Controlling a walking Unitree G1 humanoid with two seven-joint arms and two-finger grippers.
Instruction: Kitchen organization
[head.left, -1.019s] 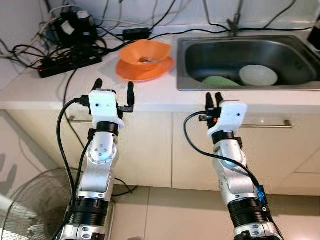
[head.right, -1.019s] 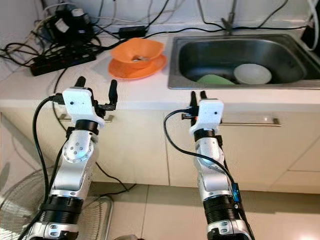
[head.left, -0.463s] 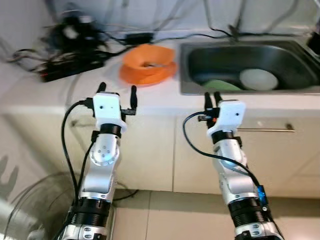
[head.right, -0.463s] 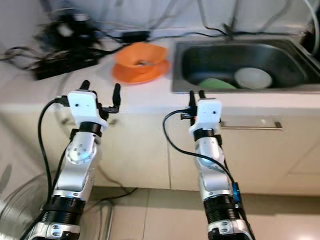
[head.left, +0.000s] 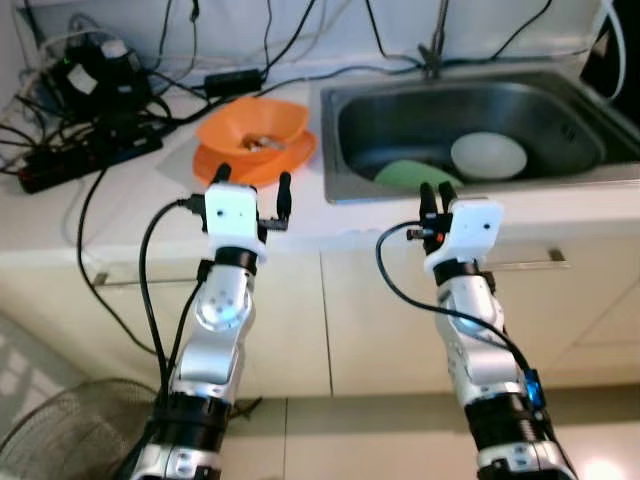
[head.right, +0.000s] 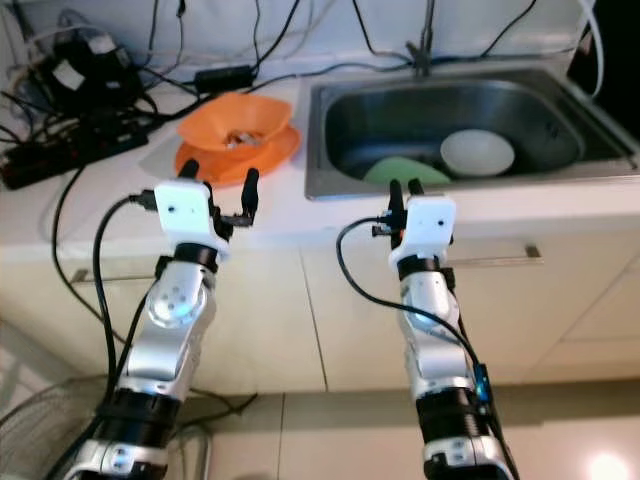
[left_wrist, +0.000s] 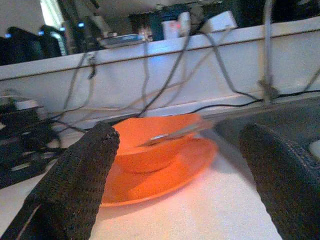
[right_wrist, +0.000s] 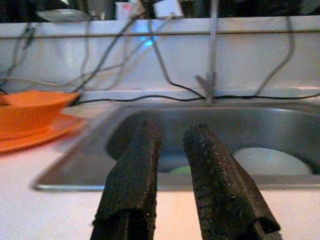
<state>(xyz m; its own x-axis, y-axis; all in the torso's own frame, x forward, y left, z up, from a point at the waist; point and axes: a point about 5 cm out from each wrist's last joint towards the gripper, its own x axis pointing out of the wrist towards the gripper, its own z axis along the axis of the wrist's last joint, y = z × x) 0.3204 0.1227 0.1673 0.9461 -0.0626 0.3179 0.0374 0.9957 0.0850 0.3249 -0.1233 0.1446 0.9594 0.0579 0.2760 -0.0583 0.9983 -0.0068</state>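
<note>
green plate (head.left: 408, 173) half hidden under sink (head.left: 345, 110) rim, fan (head.left: 60, 445) cut off

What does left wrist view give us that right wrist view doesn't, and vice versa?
Left wrist alone: a utensil resting in the orange bowl, framed by the left gripper with its fingers spread wide.

Right wrist alone: more of the inside of the sink, with most of a white dish and a bit of a green dish, seen past the right gripper, fingers narrowly apart.

Both: the orange bowl on its orange plate, the white countertop, cables along the back wall.
</note>
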